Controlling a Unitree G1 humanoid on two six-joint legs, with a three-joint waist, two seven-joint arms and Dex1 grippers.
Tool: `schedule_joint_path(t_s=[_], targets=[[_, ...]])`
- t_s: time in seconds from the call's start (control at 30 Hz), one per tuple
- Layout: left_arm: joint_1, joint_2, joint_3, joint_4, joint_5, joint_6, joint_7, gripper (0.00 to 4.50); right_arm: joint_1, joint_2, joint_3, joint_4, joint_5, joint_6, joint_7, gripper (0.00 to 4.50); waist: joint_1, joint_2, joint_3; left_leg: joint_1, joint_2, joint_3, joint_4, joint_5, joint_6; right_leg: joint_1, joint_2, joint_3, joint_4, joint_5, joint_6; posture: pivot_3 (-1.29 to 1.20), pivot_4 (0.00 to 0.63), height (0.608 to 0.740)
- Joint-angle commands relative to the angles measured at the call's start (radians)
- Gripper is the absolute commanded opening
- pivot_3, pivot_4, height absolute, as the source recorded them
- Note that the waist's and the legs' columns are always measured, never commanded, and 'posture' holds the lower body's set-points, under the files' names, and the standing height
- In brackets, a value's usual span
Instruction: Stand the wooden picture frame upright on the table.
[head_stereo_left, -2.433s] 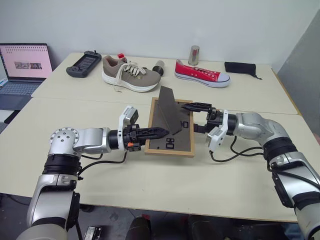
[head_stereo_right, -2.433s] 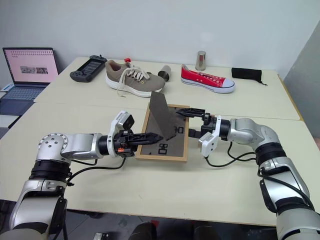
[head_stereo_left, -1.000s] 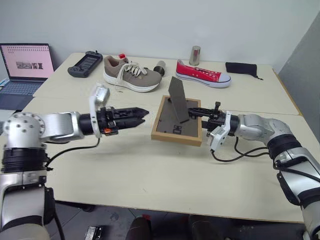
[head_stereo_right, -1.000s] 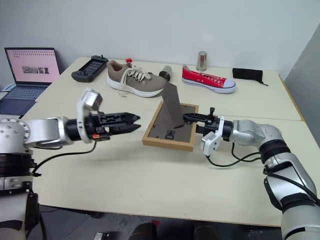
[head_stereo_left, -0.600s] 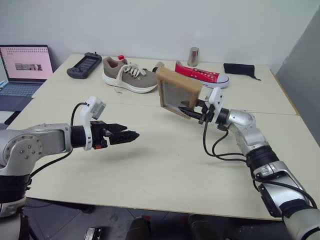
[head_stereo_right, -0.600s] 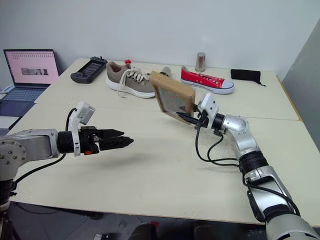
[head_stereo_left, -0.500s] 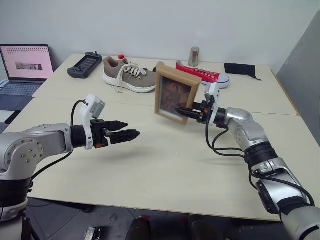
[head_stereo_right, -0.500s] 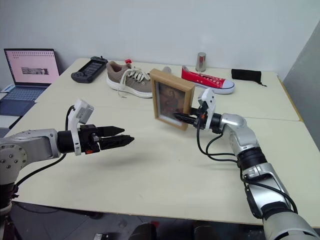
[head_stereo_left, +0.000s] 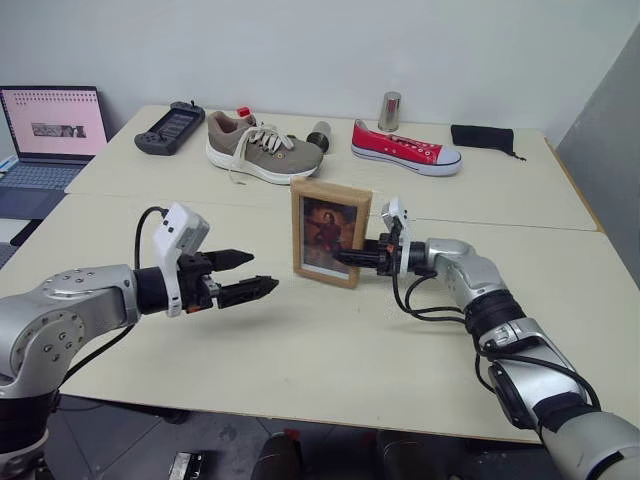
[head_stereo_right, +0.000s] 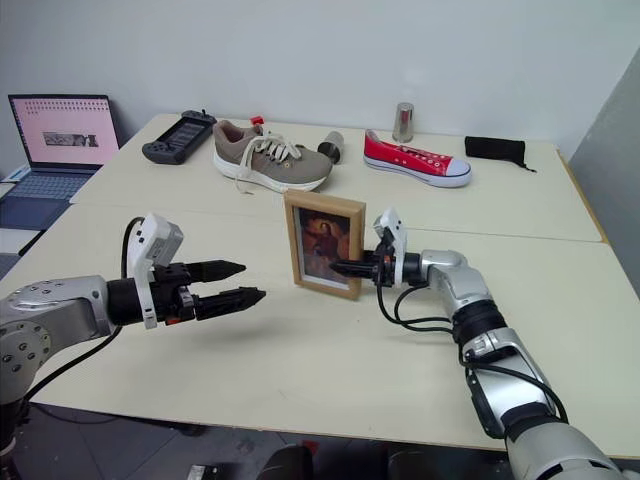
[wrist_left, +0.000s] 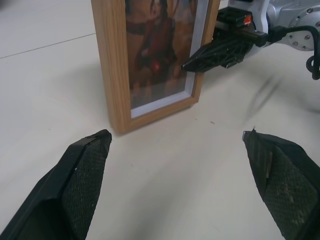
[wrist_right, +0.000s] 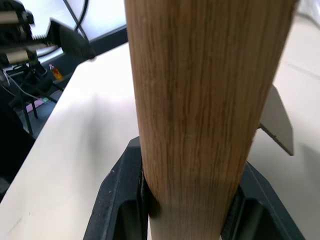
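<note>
A: Left eye view: the wooden picture frame (head_stereo_left: 331, 231) is seen standing upright on the bench (head_stereo_left: 330, 350), picture side facing the camera, just in front of the right hand (head_stereo_left: 352, 256).

B: How is that hand set?

A: Its two fingers are clamped on the frame's side edge, low down; in the right wrist view the wood is pinched between the black pads (wrist_right: 122, 200).

B: And the left hand (head_stereo_right: 243, 283)?

A: It is held apart from the frame, fingers spread wide, with nothing between them. In the left wrist view the frame's bottom corner is seen just beyond the fingertips (wrist_left: 97, 141), its lower edge on the bench.
</note>
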Motion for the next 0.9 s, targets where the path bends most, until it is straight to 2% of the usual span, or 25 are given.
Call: schedule_joint_path(t_s=[0.03,0.3,0.37,0.53,0.67,0.73,0.9], targets=[[-0.007,-0.003,0.021,-0.024,0.026,-0.020,-0.005,4.50,-0.021,0.006,-0.049,0.009,-0.014,-0.007,0.015,1.30,0.000,0.000,0.000,0.000,0.000,0.000,0.000,0.000,0.000,0.000,0.000,0.000,0.000,0.000,0.000,0.00,0.150,0.740],[-0.035,-0.019,0.014,-0.002,0.060,-0.022,-0.012,4.50,-0.010,0.014,-0.081,0.017,-0.043,0.023,0.015,1.30,-0.001,0.000,0.000,0.000,0.000,0.000,0.000,0.000,0.000,0.000,0.000,0.000,0.000,0.000,0.000,0.00,0.150,0.740],[-0.039,-0.020,0.005,0.008,0.080,-0.030,-0.017,4.50,-0.001,0.011,-0.084,0.008,-0.052,0.022,0.015,2.00,-0.001,0.000,0.000,0.000,0.000,0.000,0.000,0.000,0.000,0.000,0.000,0.000,0.000,0.000,0.000,0.00,0.150,0.740],[-0.058,-0.030,-0.013,0.018,0.107,-0.034,-0.036,4.50,0.011,0.007,-0.094,-0.011,-0.062,0.026,0.015,3.02,-0.001,0.000,0.000,0.000,0.000,0.000,0.000,0.000,0.000,0.000,0.000,-0.001,0.000,0.000,0.000,0.00,0.150,0.740],[-0.096,-0.038,-0.032,0.058,0.146,-0.043,-0.034,4.50,0.071,-0.062,-0.089,-0.108,-0.081,0.042,0.031,3.87,0.002,0.000,0.000,0.000,0.000,0.000,-0.001,0.000,0.000,0.000,0.000,-0.001,0.000,0.000,0.000,0.00,0.150,0.740],[-0.100,-0.043,-0.044,0.085,0.172,-0.053,-0.034,4.50,0.137,-0.142,-0.095,-0.213,-0.090,0.046,0.045,4.40,0.006,0.000,0.000,0.000,0.000,-0.001,-0.001,0.000,0.000,0.000,0.000,-0.001,0.000,0.000,0.000,0.00,0.150,0.740],[-0.104,-0.050,-0.052,0.152,0.230,-0.099,-0.063,4.50,0.281,-0.315,-0.146,-0.497,-0.076,0.111,0.008,4.46,0.024,0.000,0.000,-0.001,-0.001,0.000,-0.003,0.000,0.000,0.000,-0.001,-0.001,-0.002,0.000,0.000,0.00,0.150,0.740]])
